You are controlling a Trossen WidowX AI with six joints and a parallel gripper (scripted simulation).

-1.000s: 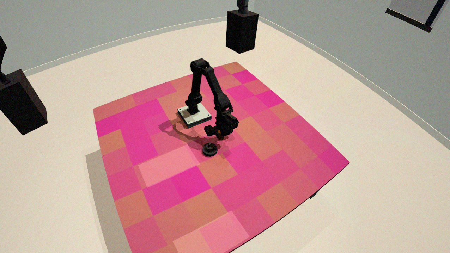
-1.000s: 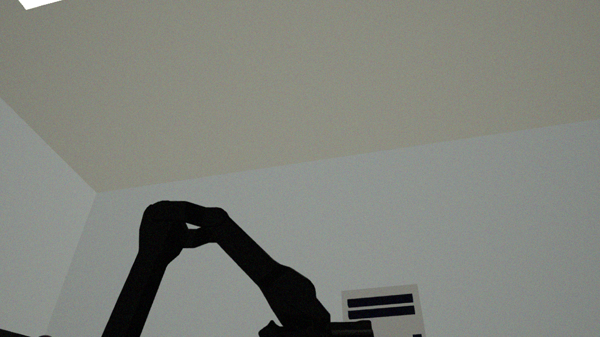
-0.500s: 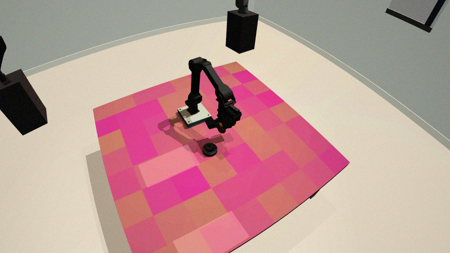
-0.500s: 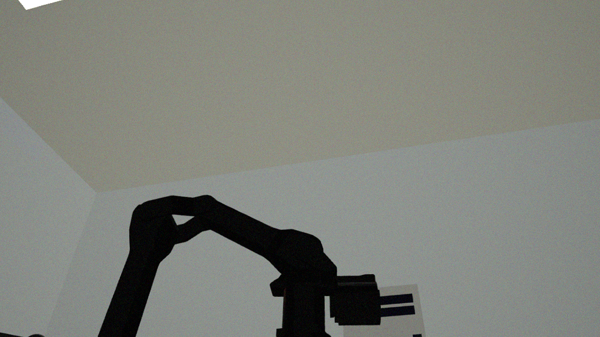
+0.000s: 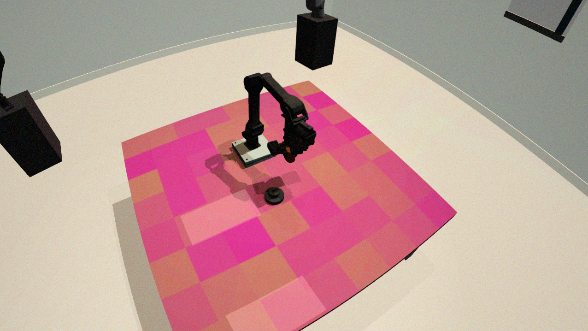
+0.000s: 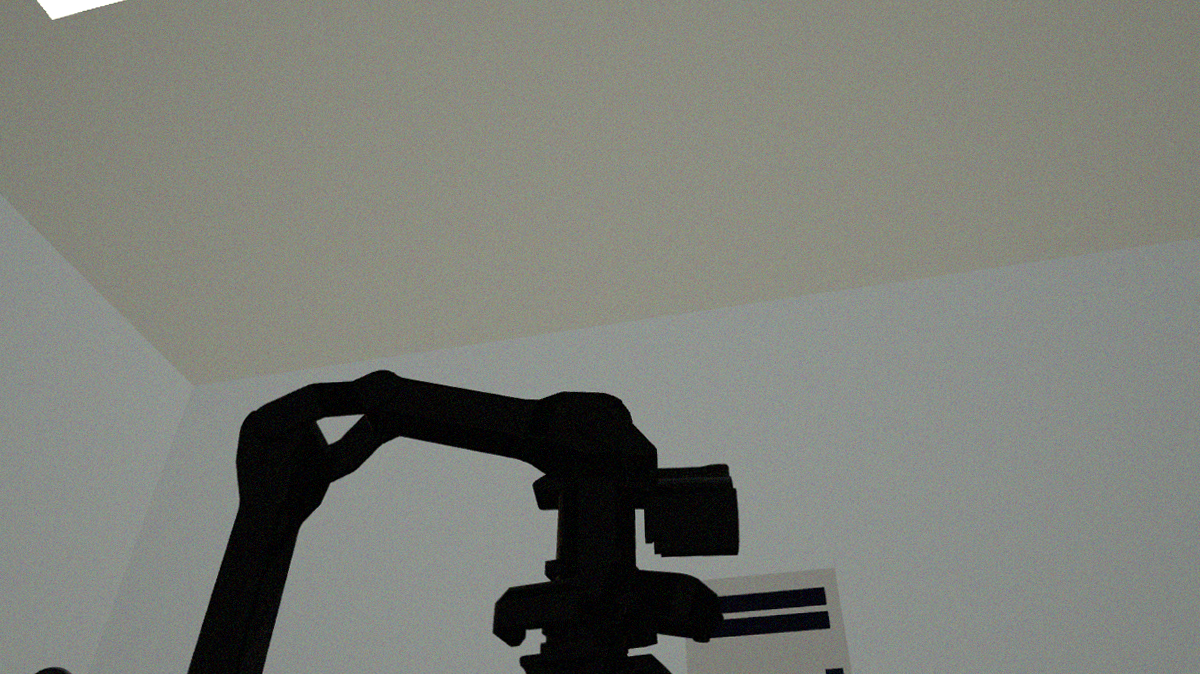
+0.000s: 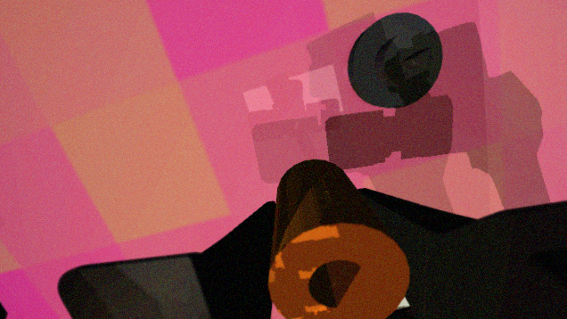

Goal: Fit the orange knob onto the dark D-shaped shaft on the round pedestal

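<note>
My gripper (image 5: pixel 289 153) (image 7: pixel 316 203) is shut on the orange knob (image 5: pixel 290 157) (image 7: pixel 379 258), one finger on each side of it. The knob hangs upright in the air above the table; its dark D-shaped hole shows in the wrist view, flat side toward the lower right. The dark round pedestal (image 5: pixel 268 200) (image 7: pixel 363 86) stands on the table, lower than the knob and off to one side, at the upper right of the wrist view. Its short shaft (image 5: pixel 274 191) is dark and shadowed; its flat side cannot be made out. The exterior view shows the arm, but neither knob nor pedestal.
The table top (image 5: pixel 328 246) (image 7: pixel 134 178) has pink and orange patches. The arm's white base plate (image 5: pixel 259 155) is behind the pedestal in the top view. Arm shadows fall around the pedestal. Two black stands (image 5: pixel 315 43) (image 5: pixel 30 135) are beyond the table.
</note>
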